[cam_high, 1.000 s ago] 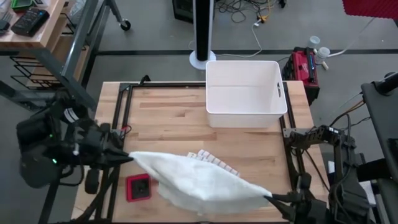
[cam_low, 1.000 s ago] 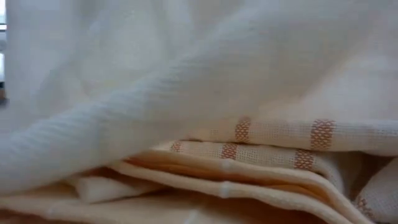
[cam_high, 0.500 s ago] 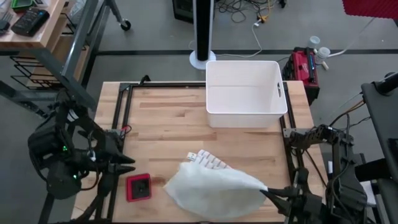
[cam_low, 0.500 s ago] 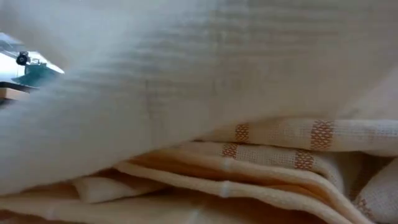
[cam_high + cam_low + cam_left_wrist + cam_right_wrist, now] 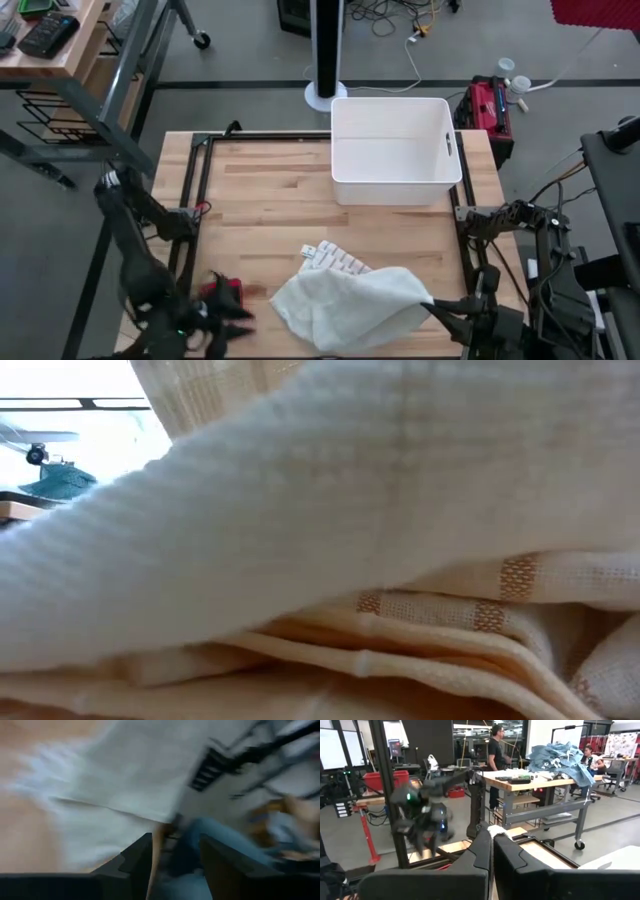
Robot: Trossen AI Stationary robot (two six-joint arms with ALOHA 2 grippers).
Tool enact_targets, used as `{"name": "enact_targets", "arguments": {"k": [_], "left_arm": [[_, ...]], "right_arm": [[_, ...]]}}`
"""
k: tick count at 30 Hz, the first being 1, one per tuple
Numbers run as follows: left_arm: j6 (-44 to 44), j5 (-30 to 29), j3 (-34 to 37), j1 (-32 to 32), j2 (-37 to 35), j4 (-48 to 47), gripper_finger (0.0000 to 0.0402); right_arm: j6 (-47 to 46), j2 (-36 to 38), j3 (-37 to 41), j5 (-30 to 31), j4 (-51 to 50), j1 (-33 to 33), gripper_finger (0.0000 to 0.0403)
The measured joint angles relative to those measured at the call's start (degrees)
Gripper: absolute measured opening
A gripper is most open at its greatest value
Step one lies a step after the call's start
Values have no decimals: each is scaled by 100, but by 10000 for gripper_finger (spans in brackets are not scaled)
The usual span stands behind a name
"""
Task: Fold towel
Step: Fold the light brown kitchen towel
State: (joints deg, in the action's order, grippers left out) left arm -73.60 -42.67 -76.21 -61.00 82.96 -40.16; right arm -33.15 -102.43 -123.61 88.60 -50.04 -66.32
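A white towel (image 5: pixel 345 305) lies in a loose heap near the table's near edge, right of the middle, and fills the low view (image 5: pixel 300 510). Under its far side rests a folded cloth with orange stripes (image 5: pixel 338 260) (image 5: pixel 470 615). My right gripper (image 5: pixel 432 308) (image 5: pixel 492 851) is shut on the towel's right end. My left gripper (image 5: pixel 238 324) (image 5: pixel 175 865) stands open at the near left, beside a red square thing, apart from the towel; its wrist view is blurred. My right gripper pinches the towel's right corner (image 5: pixel 496 831) between its two fingers; a small white tuft shows past the tips. The fingers lie level and come from the table's right side. That corner (image 5: pixel 422 298) is raised, and the rest sags slack onto the table.
A white bin (image 5: pixel 395 150) stands at the table's far edge. A red square thing (image 5: pixel 222 296) lies near the front left corner. Black rails (image 5: pixel 190 200) run along the table's sides. People and workbenches (image 5: pixel 545 775) show in the room beyond.
My left gripper has opened and let go of the towel's left corner, then swung down toward the table's near edge. The towel, drawn taut between both grippers before, has dropped at its left end and slumped into a heap toward the right; its right corner stays held.
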Motion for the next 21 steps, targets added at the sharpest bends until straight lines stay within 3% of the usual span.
{"name": "enact_targets", "arguments": {"k": [4, 7, 13, 21], "left_arm": [[677, 360, 1461, 157, 361, 3360, 137], [755, 352, 2033, 301, 665, 4637, 129], [419, -60, 2396, 624, 1335, 4961, 122], [154, 595, 2112, 1208, 2154, 5417, 158]], "right_arm": [[4, 0, 2, -2, 11, 0, 0], [-1, 0, 6, -10, 15, 0, 0], [-26, -23, 58, -59, 14, 0, 0], [-25, -48, 162, -62, -3, 0, 0]]}}
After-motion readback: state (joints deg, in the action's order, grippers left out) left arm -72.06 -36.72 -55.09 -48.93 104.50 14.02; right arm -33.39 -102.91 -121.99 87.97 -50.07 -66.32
